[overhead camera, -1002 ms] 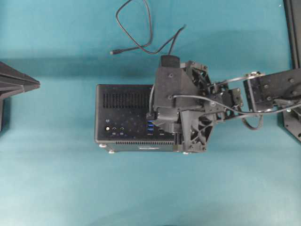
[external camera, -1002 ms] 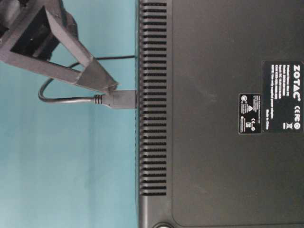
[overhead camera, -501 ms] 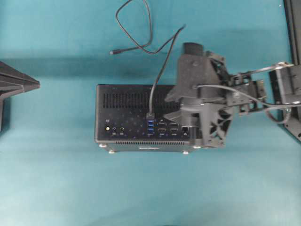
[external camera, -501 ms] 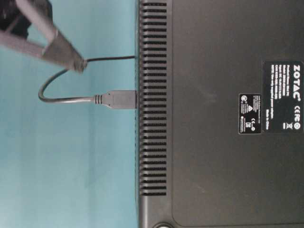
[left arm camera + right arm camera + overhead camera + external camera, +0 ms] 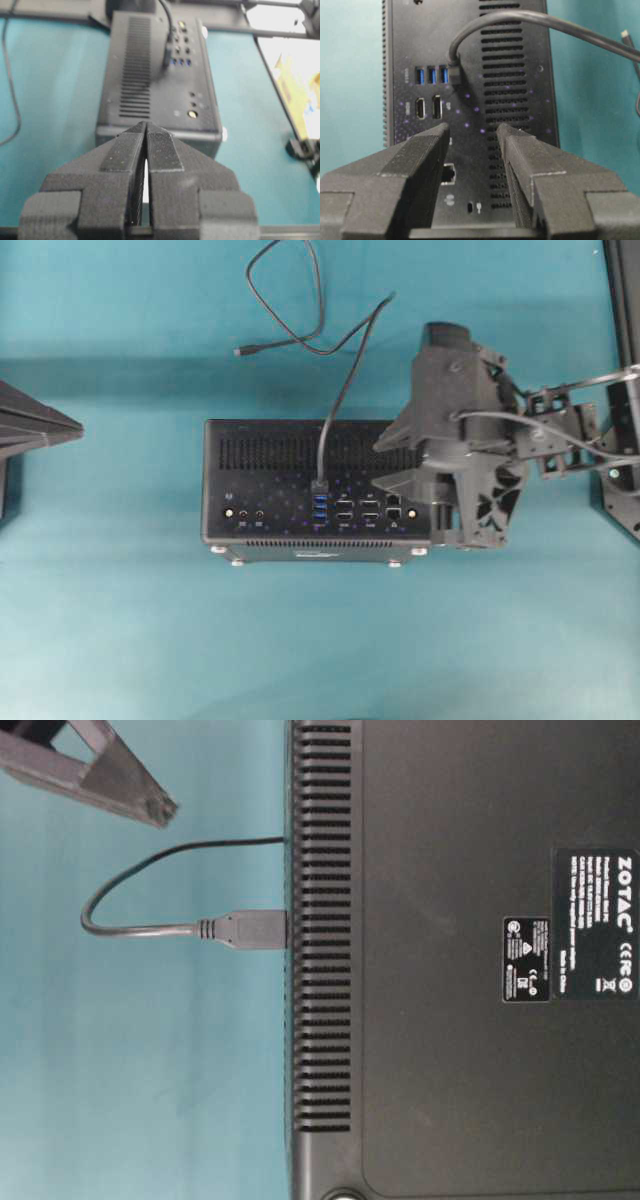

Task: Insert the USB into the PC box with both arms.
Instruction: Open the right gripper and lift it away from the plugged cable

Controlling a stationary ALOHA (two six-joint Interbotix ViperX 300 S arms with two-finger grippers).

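1. One PC box (image 5: 300, 490) lies at the centre of the overhead view on the teal table (image 5: 120, 640), port face up.
2. One USB (image 5: 320, 484) sits plugged into the box beside a column of three blue ports (image 5: 320, 510). In the table-level view the USB (image 5: 255, 929) meets the slotted edge of the box (image 5: 450, 960) at centre left.
3. One black cable (image 5: 345, 390) runs from the plug toward the top of the overhead view, loops there, and ends in one tiny slim plug (image 5: 239, 352) lying loose on the table.
4. The right gripper (image 5: 385, 462) hovers over the right end of the box, well apart from the plug. In its wrist view the right gripper (image 5: 472, 132) shows two fingers standing apart with nothing between them.
5. The left gripper (image 5: 146, 126), seen in its wrist view at lower centre, has two fingers pressed together and holds nothing; the box (image 5: 155, 75) lies beyond it.
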